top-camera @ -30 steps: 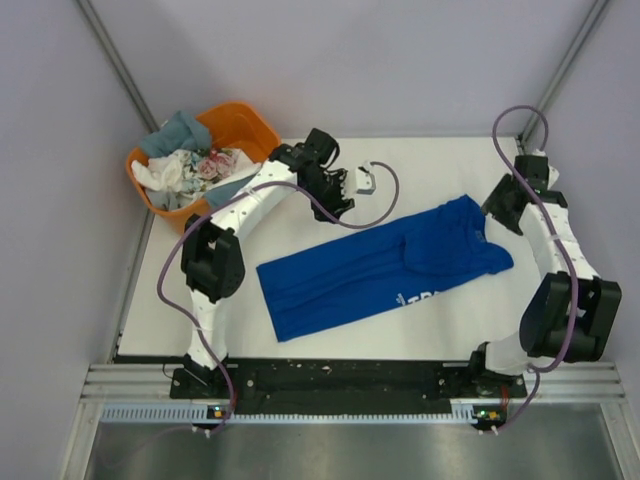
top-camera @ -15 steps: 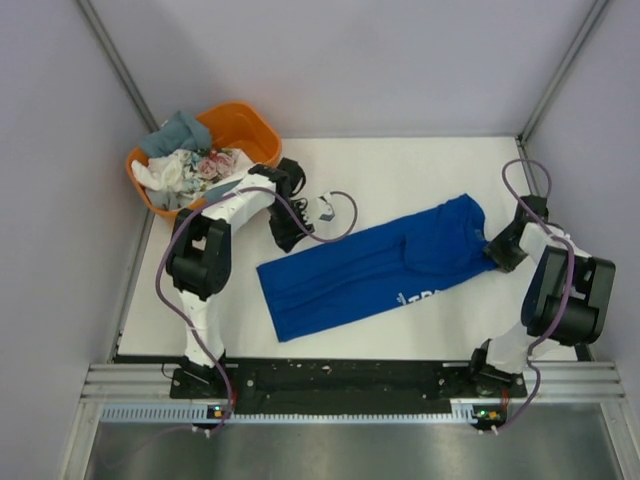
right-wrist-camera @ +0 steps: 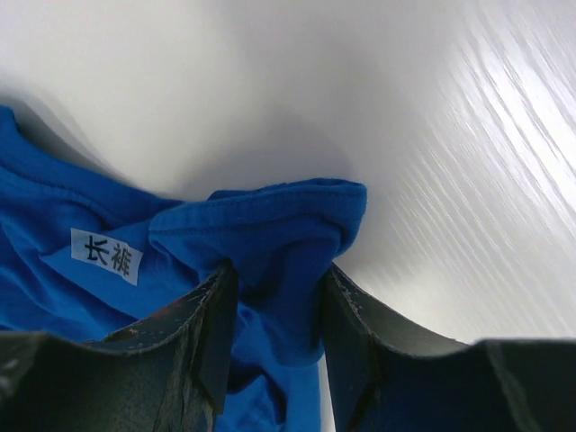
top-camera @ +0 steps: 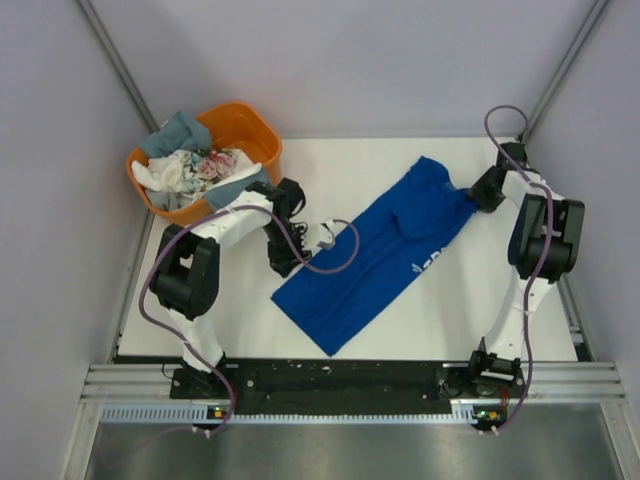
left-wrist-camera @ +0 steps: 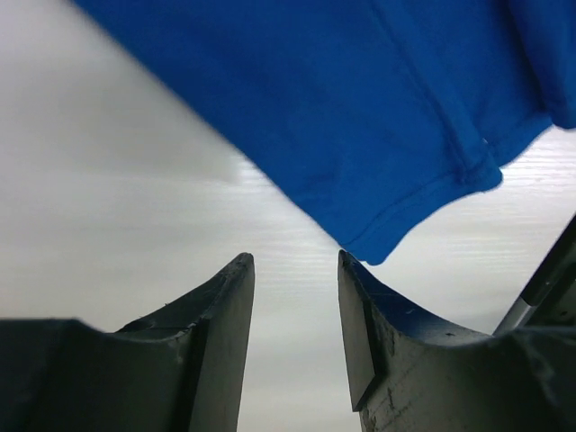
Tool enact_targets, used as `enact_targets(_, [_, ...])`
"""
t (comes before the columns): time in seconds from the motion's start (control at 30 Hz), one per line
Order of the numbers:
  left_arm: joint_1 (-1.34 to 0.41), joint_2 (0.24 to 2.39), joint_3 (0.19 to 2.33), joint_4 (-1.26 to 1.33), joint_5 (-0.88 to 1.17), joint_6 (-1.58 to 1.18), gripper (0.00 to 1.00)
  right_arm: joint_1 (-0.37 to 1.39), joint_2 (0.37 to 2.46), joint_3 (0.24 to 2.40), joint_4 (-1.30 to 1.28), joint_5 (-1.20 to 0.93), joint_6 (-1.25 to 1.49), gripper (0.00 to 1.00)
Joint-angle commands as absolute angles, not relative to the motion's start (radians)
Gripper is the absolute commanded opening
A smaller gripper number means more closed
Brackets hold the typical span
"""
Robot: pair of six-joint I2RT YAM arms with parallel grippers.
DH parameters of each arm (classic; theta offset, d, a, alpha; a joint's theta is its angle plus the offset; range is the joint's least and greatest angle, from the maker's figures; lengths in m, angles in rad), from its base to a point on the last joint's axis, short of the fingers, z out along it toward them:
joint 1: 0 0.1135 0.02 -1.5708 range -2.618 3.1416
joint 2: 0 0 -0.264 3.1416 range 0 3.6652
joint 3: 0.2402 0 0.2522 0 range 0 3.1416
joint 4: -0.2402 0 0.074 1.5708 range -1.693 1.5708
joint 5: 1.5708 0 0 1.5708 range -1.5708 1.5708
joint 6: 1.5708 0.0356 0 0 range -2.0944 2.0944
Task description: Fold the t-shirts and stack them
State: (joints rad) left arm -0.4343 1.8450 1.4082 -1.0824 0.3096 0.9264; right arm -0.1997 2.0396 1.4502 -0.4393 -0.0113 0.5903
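Note:
The royal blue t-shirt point(top-camera: 375, 255) lies folded lengthwise on the white table, running diagonally from near centre to far right. My right gripper point(top-camera: 478, 190) is shut on its collar end; the right wrist view shows blue cloth point(right-wrist-camera: 270, 234) bunched between the fingers, with a white label beside it. My left gripper point(top-camera: 282, 262) is open and empty at the shirt's left edge. In the left wrist view a corner of the blue shirt point(left-wrist-camera: 378, 117) lies just beyond the fingertips point(left-wrist-camera: 238, 279). Grey-blue, white and floral shirts point(top-camera: 190, 165) sit piled in the orange tub.
The orange plastic tub point(top-camera: 245, 125) stands at the far left corner of the table point(top-camera: 450, 320). Grey walls close in on the left, right and back. Purple cables loop from both arms.
My right gripper has pulled the shirt's collar end toward the back and a little left, swinging the shirt to a steeper diagonal. My left gripper has moved nearer, to the shirt's left edge.

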Motion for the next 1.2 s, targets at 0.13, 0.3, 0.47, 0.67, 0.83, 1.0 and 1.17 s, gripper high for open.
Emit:
enact_targets(0.13, [-0.624,1.784,1.365,-1.166,0.417,1.04,0.47,-0.196,2.25,1.771,-0.489,-0.05,0.563,0.45])
enact_targets(0.3, [-0.733,1.818,1.538,-1.215,0.61,0.957,0.47,-0.193,2.171,1.767,-0.514,-0.074,0.493,0.52])
enact_targets(0.47, [-0.822,1.882,1.649,-1.148,0.741,0.933,0.46,-0.158,1.985,1.648,-0.502,-0.008,0.416,0.64])
enact_targets(0.67, [-0.856,1.97,1.606,-0.898,0.696,0.815,0.42,-0.124,1.705,1.496,-0.497,0.052,0.37,0.76])
enact_targets(0.83, [-0.854,2.008,1.586,-0.853,0.701,0.775,0.37,-0.043,1.494,1.193,-0.347,-0.174,0.445,0.36])
enact_targets(1.0, [-0.85,2.019,1.531,-0.815,0.661,0.775,0.34,0.138,1.466,0.938,-0.161,-0.323,0.529,0.0])
enact_targets(1.17, [-0.818,2.032,1.485,-0.778,0.606,0.782,0.33,0.158,1.506,0.756,-0.012,-0.403,0.603,0.0])
